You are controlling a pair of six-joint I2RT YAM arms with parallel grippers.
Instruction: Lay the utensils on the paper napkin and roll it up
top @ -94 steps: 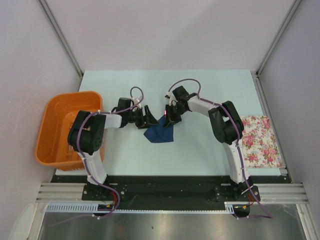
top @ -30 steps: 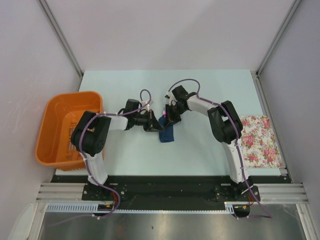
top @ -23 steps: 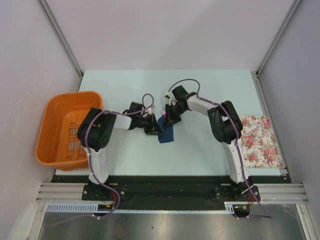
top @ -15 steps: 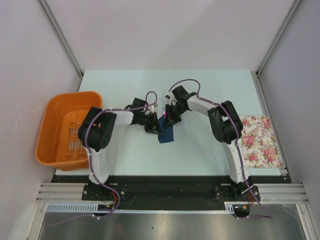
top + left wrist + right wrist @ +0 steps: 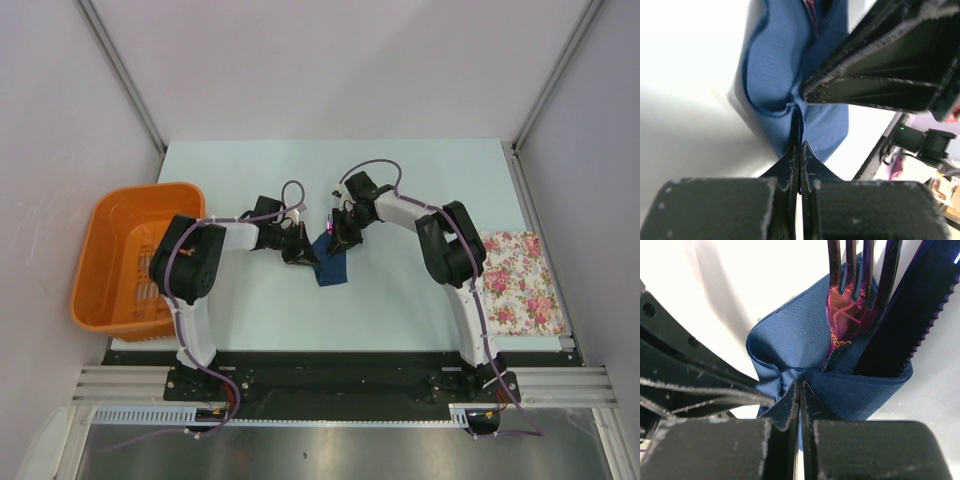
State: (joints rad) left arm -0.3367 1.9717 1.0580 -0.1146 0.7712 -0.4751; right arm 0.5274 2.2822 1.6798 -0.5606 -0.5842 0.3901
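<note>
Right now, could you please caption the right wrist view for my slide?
Right gripper pinches the navy napkin folded around a purple fork and knife.

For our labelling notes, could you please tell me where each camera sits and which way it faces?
Top external: overhead from behind, looking down at the table; left arm and right arm show.
Left wrist: on the left arm, looking along the left gripper, shut on the napkin.
Right wrist: on the right arm, looking along the shut right gripper at the fork and knife.
Shared: all three see the napkin.
</note>
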